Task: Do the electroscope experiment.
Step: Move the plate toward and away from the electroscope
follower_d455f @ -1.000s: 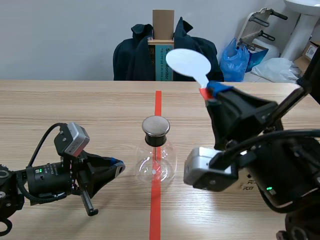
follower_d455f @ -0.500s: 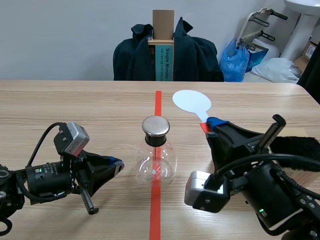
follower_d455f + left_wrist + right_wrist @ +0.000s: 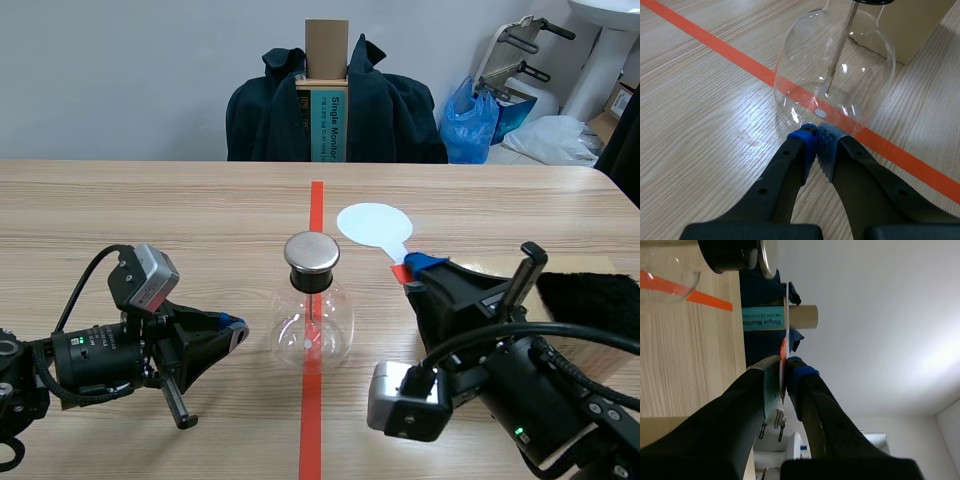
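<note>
Right gripper (image 3: 412, 268), clamped on the red handle of a white flat round paddle (image 3: 372, 222), holds the disc raised ahead of its fingertips. Left gripper (image 3: 816, 137) is closed on nothing; the clear glass flask electroscope (image 3: 312, 325) stands just ahead. Apparently left: bringing the disc to the metal cap (image 3: 312, 252).

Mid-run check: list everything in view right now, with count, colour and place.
Electroscope flask: one, clear glass, metal cap, on the tape line mid-table.
Paddle: one, white disc, red handle, held beyond and right of the flask.
Fur pad: one, black, table's right side.
Cardboard boxes: three, tan, one beyond the flask, one under the fur pad, one beyond the table, far right.
Jacket: one, dark, behind the table.
Bag: one, blue, beyond the table, right.
Table: one, light wood.
Left gripper: black, shut, tips at the flask's base.
Right gripper: black, shut on the paddle's handle.
</note>
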Controlling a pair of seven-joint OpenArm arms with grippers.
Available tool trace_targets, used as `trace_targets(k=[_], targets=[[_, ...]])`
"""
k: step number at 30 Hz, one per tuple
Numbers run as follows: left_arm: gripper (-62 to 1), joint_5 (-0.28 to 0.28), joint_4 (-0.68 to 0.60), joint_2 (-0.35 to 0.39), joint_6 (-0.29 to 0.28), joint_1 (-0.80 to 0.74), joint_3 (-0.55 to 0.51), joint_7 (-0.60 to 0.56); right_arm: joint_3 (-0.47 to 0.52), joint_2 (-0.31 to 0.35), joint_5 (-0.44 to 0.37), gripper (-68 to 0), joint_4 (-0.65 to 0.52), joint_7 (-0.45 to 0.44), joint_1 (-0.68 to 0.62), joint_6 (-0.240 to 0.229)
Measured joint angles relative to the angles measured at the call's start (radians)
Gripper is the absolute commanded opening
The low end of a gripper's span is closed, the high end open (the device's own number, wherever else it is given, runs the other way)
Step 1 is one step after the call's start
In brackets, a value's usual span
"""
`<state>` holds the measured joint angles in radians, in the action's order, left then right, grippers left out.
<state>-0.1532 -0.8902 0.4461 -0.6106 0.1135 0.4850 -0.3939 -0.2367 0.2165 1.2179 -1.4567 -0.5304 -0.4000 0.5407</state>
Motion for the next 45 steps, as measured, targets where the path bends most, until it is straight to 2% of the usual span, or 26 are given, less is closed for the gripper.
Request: trace_targets(k=[7,16,29,33,45], targets=[[-58.0,0.000,-0.002,-0.014,0.017,0.000,0.000,0.000,0.000,0.000,0.010,-66.7,0.000,-0.115,0.000,0.000],[-57.9,0.000,-0.002,-0.014,0.030,0.000,0.000,0.000,0.000,0.000,0.016,-66.7,0.000,-0.198,0.000,0.003],[-57.9,0.022,-0.002,-0.014,0.030,-0.002,0.000,0.000,0.000,0.000,0.017,-66.7,0.000,-0.227,0.000,0.004],[-57.9,0.022,-0.002,-0.014,0.030,-0.002,0.000,0.000,0.000,0.000,0.016,-66.7,0.000,-0.166,0.001,0.004],[-57.9,0.022,-0.002,-0.014,0.030,-0.002,0.000,0.000,0.000,0.000,0.016,-66.7,0.000,0.109,0.003,0.004]])
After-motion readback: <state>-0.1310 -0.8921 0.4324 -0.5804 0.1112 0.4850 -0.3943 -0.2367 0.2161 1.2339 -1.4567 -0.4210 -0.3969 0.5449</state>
